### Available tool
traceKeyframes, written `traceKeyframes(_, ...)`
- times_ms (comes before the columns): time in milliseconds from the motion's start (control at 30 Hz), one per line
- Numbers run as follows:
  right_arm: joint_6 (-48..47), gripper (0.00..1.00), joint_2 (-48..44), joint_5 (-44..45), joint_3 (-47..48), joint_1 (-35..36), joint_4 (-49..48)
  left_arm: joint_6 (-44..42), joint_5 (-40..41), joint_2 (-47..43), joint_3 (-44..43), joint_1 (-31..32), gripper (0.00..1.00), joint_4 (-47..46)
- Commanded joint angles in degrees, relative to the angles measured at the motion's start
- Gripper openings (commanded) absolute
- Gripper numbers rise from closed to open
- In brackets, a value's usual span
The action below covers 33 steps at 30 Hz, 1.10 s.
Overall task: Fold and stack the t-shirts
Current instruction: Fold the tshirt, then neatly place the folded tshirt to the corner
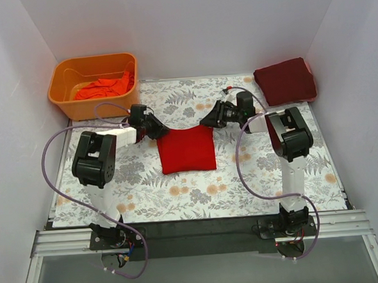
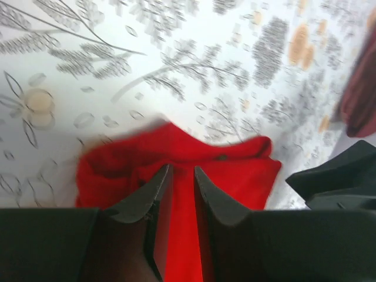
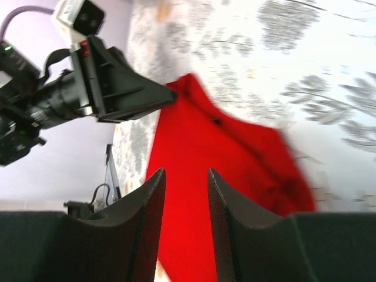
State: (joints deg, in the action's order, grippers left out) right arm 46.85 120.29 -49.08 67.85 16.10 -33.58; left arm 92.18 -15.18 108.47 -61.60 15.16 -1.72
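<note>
With the left gripper (image 2: 182, 185), pinching the far-left corner of the red shirt (image 2: 176, 147), jaws nearly together and cloth filling the slit. With the right gripper (image 3: 185, 194), taking the far-right corner, jaws set wider, red cloth running between them and apparently nipped. Holding the folded shirt mid-table (image 1: 147, 189), far edge peaking at both corners, near edge lying flat.

Judging by the look: light, limp, nothing breakable, grippy enough, but liable to sag and fall open if lifted by one corner. Catching all layers at both far corners at once looking the safest hold.

Showing from above alone: a maroon shirt (image 1: 286, 81) folded at the far-right corner, well apart, and a tub (image 1: 90, 108) at far left with an orange shirt (image 1: 102, 89) bunched inside. Showing from the wrists alone: cloth between the jaws. Catching from the right wrist the left gripper's tip at the opposite corner, and from the left wrist a dark sliver of the right gripper beside a maroon blur.
</note>
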Motion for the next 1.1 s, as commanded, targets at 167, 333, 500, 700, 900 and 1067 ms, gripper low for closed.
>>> traceKeyframes(167,0.6,0.42,7.7,5.0,0.2,-2.1,-0.8,-1.3,2.6,6.1,-2.4,-2.4,0.19,0.3)
traceKeyframes(333,-1.1,0.42,0.4,3.8,-2.6,-5.2,-0.5,-4.9,1.3,0.5,-0.3,-2.7,0.25,3.0)
traceKeyframes(500,-7.3,0.44,-9.5,3.7,-6.6,-6.4,8.0,-9.5,3.7,-11.7,1.1,-1.9,0.43,8.8)
traceKeyframes(700,-27.0,0.53,-23.2,19.0,-10.3,-6.5,35.7,-19.3,13.7,-24.4,1.0,4.7,0.60,19.4)
traceKeyframes(900,-34.2,0.78,-36.5,31.1,-17.8,-6.5,48.8,-23.4,25.2,-27.4,1.0,22.6,0.65,25.7)
traceKeyframes(1067,-34.7,0.94,-45.8,35.7,-22.6,-8.4,51.8,-24.9,31.7,-19.0,-2.7,33.4,0.61,26.8)
